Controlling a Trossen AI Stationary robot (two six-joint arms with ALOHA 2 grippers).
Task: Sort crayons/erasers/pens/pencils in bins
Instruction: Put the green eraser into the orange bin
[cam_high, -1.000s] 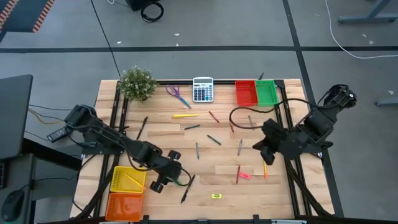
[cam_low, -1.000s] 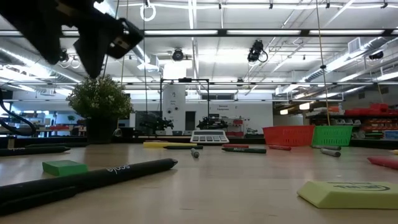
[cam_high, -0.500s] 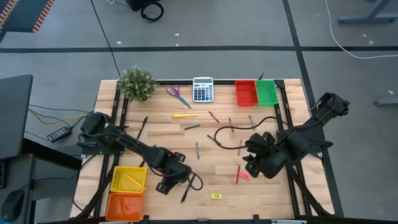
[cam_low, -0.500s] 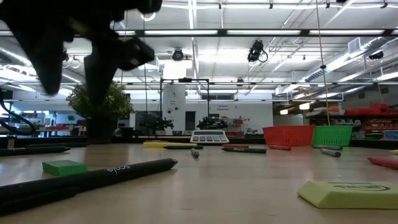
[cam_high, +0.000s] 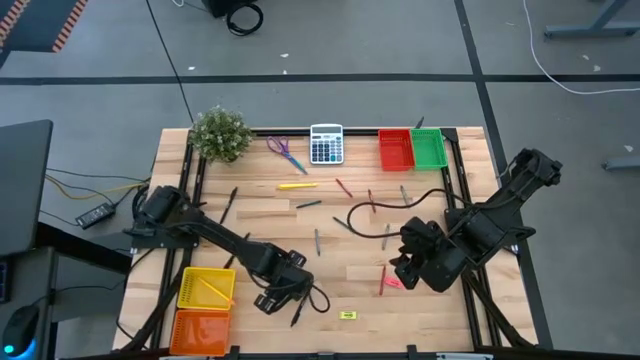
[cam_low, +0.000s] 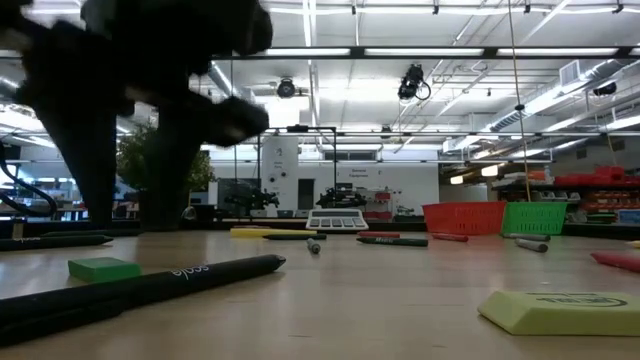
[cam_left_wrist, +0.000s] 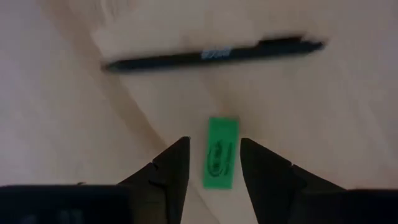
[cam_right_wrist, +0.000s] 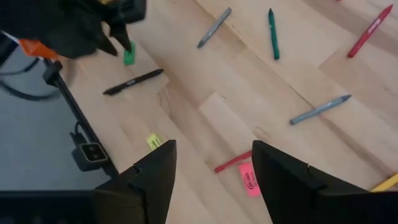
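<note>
A green eraser (cam_left_wrist: 221, 152) lies flat on the wood near the table's front edge, beside a black pen (cam_left_wrist: 211, 55). My left gripper (cam_left_wrist: 214, 163) points down over it, open, one finger on each side and neither touching it. My right gripper (cam_right_wrist: 211, 168) hangs open above a pink eraser (cam_right_wrist: 249, 180) and a red crayon (cam_right_wrist: 231, 162), holding nothing. A yellow eraser (cam_high: 347, 315) lies near the front edge. The yellow bin (cam_high: 188, 290) and orange bin (cam_high: 200, 328) stand at the front left, the red bin (cam_high: 395, 150) and green bin (cam_high: 429, 148) at the far right.
Pens, crayons and pencils lie scattered over the table's middle, among them a bright yellow pen (cam_high: 297, 185). A potted plant (cam_high: 220, 133), purple scissors (cam_high: 285, 152) and a calculator (cam_high: 326, 144) stand along the far edge. A thin stick (cam_high: 210, 289) lies in the yellow bin.
My left gripper has sunk and gone toward the table's right, coming down over the green eraser. My right gripper has gone toward the table's left and near edge and come lower, now above the pink eraser. Nothing on the table has moved.
</note>
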